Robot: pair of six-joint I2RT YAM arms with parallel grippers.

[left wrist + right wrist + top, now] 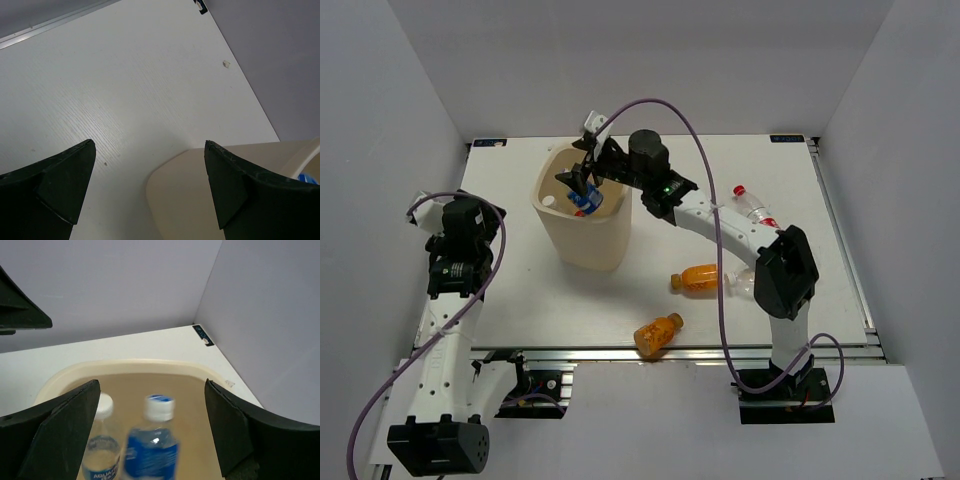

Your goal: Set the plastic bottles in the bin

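The cream-beige bin (582, 238) stands left of the table's middle. My right gripper (582, 185) hangs over its opening, open (151, 385). A clear bottle with a blue label (152, 450) is blurred between the fingers and touches neither; it also shows in the top view (588, 203). A second blue-labelled bottle (100, 460) stands inside the bin (125, 365). Two orange bottles (700, 278) (658, 334) lie at the front. One red-capped clear bottle lies under the right arm. My left gripper (470, 215) is open and empty (149, 145), left of the bin (200, 200).
Another clear bottle (743, 282) lies partly hidden beside the right arm's elbow. Grey walls close the table at the back and both sides. The aluminium rail (620, 355) marks the near edge.
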